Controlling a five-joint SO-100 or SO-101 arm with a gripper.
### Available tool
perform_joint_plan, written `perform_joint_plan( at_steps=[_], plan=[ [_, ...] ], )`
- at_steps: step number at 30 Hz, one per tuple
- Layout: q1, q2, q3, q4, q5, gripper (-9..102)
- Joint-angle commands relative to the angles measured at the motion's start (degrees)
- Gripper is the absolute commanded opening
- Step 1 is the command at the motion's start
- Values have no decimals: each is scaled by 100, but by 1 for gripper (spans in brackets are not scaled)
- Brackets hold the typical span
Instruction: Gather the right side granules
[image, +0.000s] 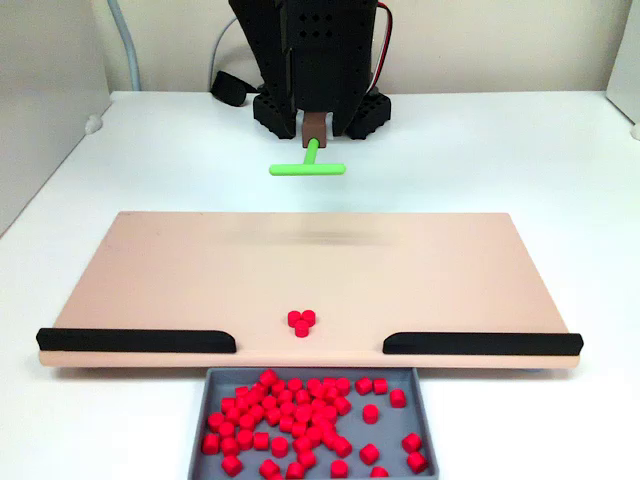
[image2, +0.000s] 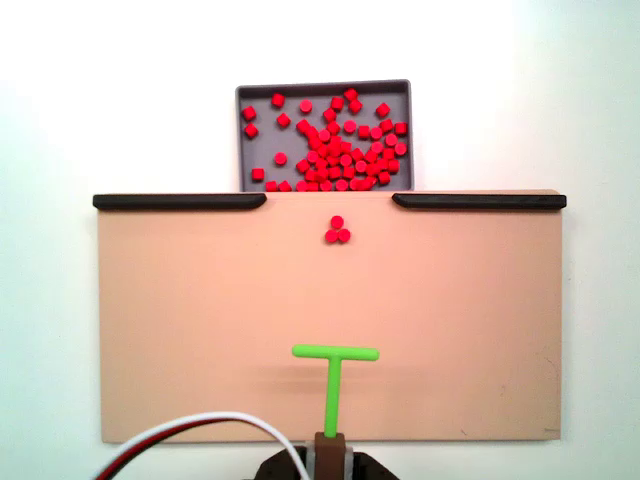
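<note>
Claw (image2: 330, 447): we find it closed on the brown block at the end of the stem of a green T-shaped stick (image2: 335, 372), crossbar pointing away from the arm. In a fixed view the stick (image: 309, 163) hangs above the white table (image: 150, 150), clear of the board.

Board (image2: 200, 330): tan, with two black rails (image2: 180, 201) along its far edge and a gap between them.

Granules (image2: 337, 231): we count three red ones, touching in a cluster on the board just before that gap.

Tray (image2: 324, 89): grey, beyond the gap, holding many red pellets (image2: 340, 150).
</note>
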Motion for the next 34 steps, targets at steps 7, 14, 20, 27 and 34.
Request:
perform_joint_plan(
  at_steps=[7,14,20,27,34],
  plan=[
    [105,237,-114,-18,-229,0],
    [79,264,-114,-53,-220,0],
    [79,290,-114,-53,-229,0],
    [79,299,-114,-53,-211,0],
    [70,343,-114,-53,-220,0]
  ],
)
